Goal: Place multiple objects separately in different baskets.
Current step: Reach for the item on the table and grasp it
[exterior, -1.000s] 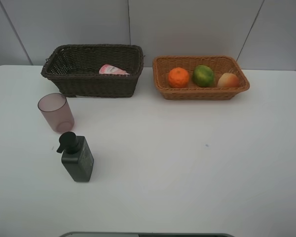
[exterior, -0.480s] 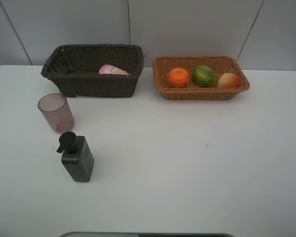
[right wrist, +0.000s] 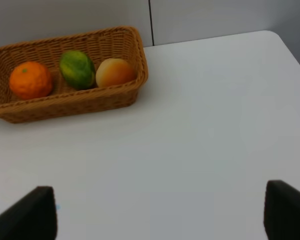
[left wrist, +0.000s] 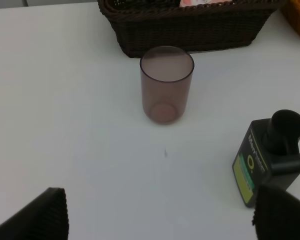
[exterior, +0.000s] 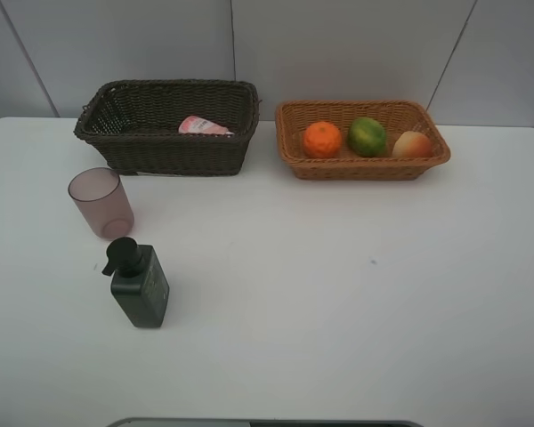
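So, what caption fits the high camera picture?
Orange, green fruit and peach sit in the tan basket, pink tube in the dark basket; cup and pump bottle stand outside.

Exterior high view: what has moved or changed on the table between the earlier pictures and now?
Nothing visibly changed. The pinkish cup and the black pump bottle stand on the table where they were; the pink tube lies in the dark brown basket; the orange, the green fruit and the peach sit in the light tan basket.

Bright, even light; soft shadows; wrist views slightly blurred.
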